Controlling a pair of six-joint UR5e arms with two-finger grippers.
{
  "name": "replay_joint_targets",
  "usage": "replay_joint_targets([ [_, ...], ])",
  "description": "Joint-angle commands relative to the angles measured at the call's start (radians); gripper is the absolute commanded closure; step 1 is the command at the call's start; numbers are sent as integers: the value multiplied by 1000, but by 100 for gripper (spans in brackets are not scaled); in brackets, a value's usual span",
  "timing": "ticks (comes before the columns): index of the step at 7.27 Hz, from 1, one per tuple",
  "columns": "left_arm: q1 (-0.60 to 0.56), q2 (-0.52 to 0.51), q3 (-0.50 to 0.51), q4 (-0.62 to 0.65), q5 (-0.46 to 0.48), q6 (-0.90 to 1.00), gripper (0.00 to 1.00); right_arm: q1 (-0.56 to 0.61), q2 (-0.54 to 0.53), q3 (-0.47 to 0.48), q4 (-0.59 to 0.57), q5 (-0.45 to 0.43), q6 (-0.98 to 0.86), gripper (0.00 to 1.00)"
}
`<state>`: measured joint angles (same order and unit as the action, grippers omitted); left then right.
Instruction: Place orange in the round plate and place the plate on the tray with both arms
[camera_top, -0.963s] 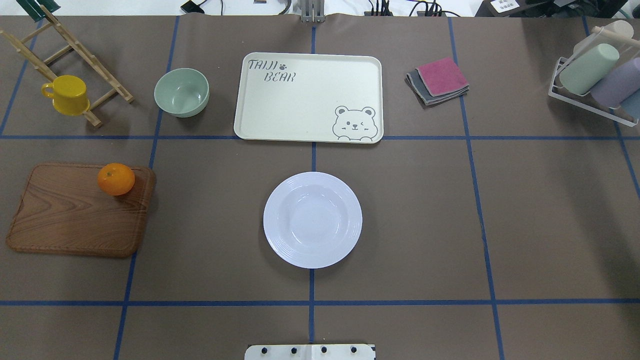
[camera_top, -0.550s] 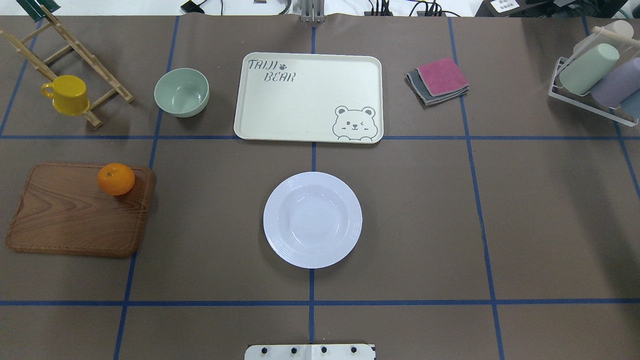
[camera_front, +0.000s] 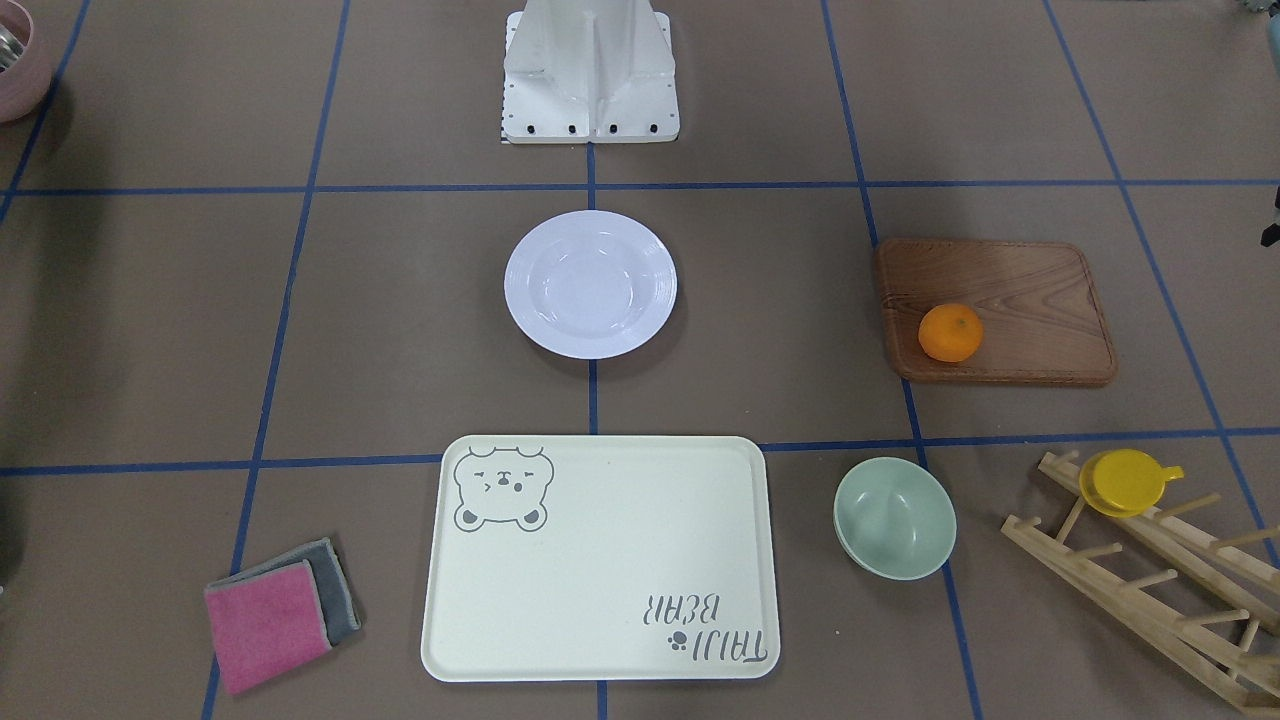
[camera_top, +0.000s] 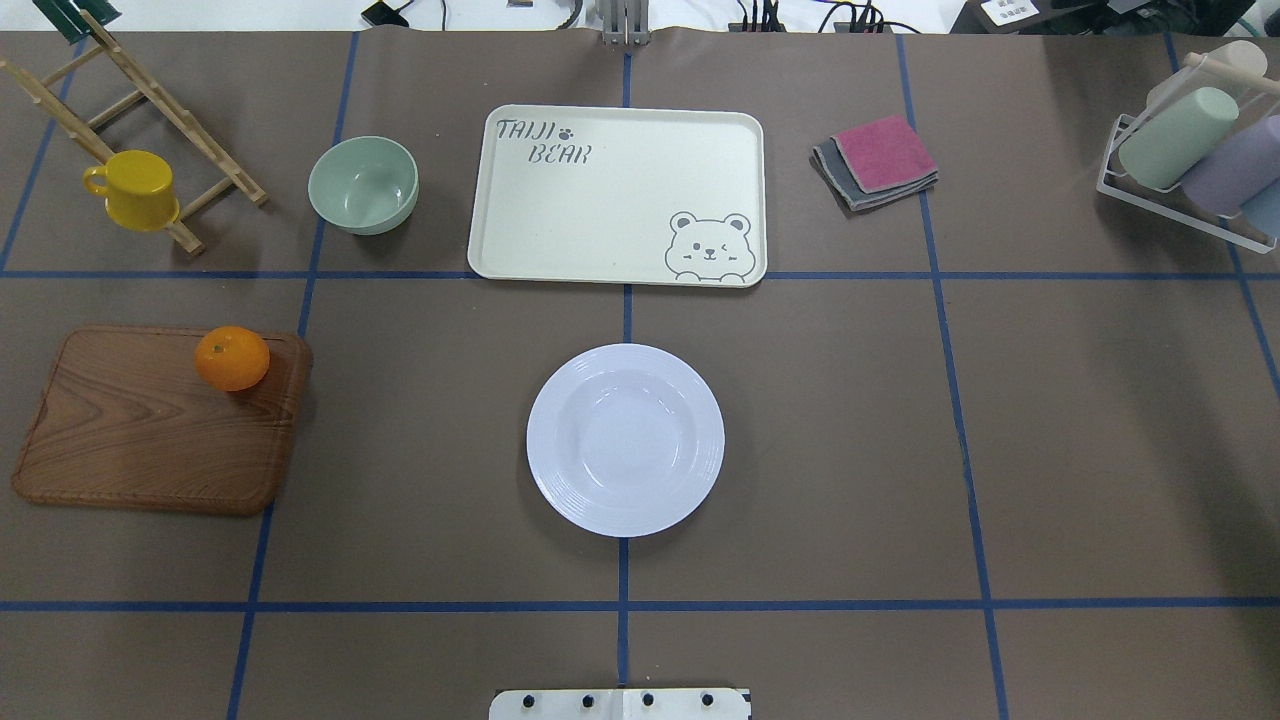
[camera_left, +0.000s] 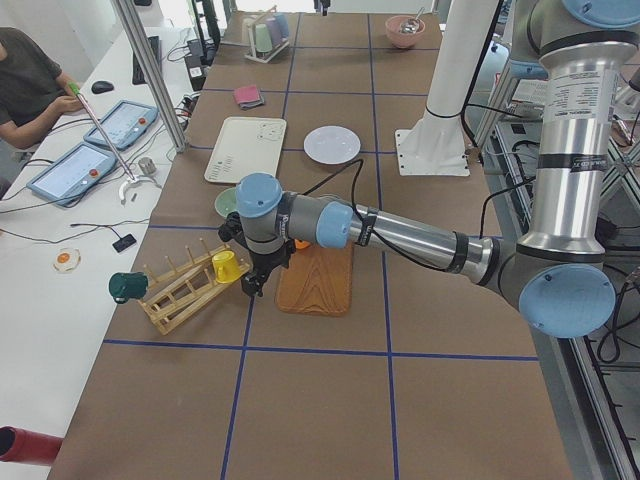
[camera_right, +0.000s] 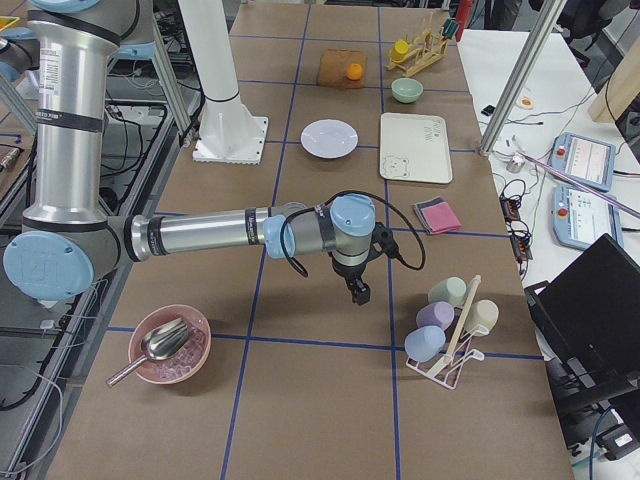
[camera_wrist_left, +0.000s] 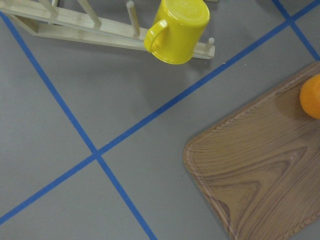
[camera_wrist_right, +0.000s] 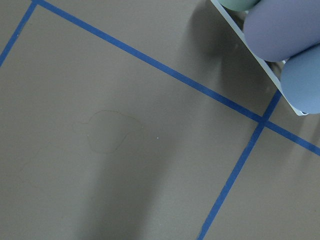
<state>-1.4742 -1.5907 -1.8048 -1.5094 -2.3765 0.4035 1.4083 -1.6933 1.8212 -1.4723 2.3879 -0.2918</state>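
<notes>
Orange (camera_top: 232, 358) sat on the wooden board (camera_top: 130, 440), round plate (camera_top: 560, 490) empty mid-table, apart from the tray (camera_top: 600, 210). Left gripper (camera_left: 255, 285), right gripper (camera_right: 357, 292) — both open. Orange probably light, rolls easily — pinch across its middle, gently.

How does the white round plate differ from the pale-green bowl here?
The round plate is white; the bowl is pale green. The plate is wider and shallow with a ridged rim; the bowl is narrower and deeper. The plate sits between the robot's base and the tray; the bowl sits beside the tray, on the robot's left. Both are round, upright and empty.
</notes>
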Motion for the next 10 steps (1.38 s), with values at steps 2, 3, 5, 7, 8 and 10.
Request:
replay_joint_targets([
  [2, 0, 0, -5, 0, -1, -3, 1, -86, 3, 6, 111, 1, 173, 0],
  [3, 6, -5, -13, 0, -1, -20, 1, -95, 3, 4, 156, -1, 224, 0],
  [5, 145, -25, -27, -135, 13, -320, 1, -100, 1, 6, 158, -1, 224, 0],
  [7, 341, -61, -48, -235, 115, -646, 1, -100, 3, 7, 159, -3, 224, 0],
  [8, 444, -72, -89, -235, 211, -751, 1, -103, 4, 7, 159, -1, 224, 0],
  [10, 567, -86, -110, -233, 270, -874, 1, -112, 4, 6, 158, -4, 224, 0],
])
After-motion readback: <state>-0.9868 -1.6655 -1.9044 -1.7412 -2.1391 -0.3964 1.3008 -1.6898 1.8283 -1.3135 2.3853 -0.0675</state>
